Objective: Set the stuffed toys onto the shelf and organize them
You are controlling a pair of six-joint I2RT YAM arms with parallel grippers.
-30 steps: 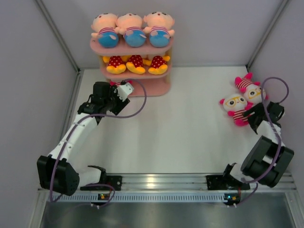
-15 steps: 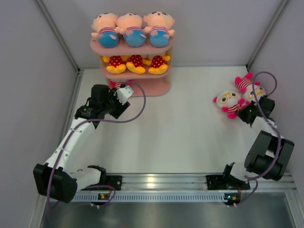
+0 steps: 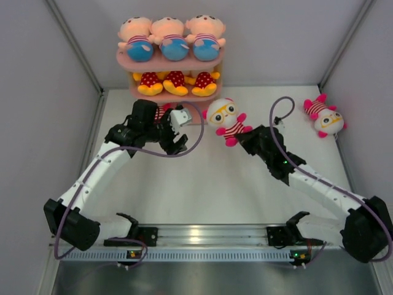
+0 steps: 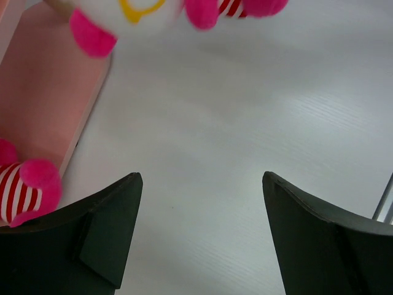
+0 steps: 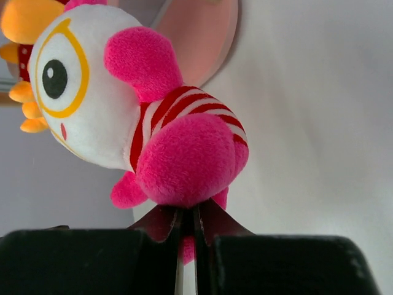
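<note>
Grey walls close in a white tabletop (image 3: 245,190), and the pink shelf (image 3: 206,114) stands against the back. From above, three peach dolls (image 3: 174,38) line its top board and three yellow toys (image 3: 176,82) fill the middle one. The left pincer (image 3: 179,142) hangs just in front of the shelf's foot, spread and empty. A striped toy (image 3: 161,112) shows behind that arm, seemingly on the bottom board, though the arm hides most of it. The right pincer (image 3: 241,136) is pinching the held toy (image 3: 225,120), which is white-faced and just right of the shelf. A far toy (image 3: 325,117) of the same kind lies near the right wall.

The left wrist view shows the left pincer (image 4: 201,184) wide apart over bare tabletop (image 4: 245,123). The striped toy (image 4: 24,190) rests on the shelf's (image 4: 43,104) bottom board, and the held toy (image 4: 141,12) sits at the top edge.

In the right wrist view, the right pincer (image 5: 187,224) is pressed together on a pink limb of the held toy (image 5: 123,110). The shelf (image 5: 202,37) and a yellow toy (image 5: 24,24) are behind it.
</note>
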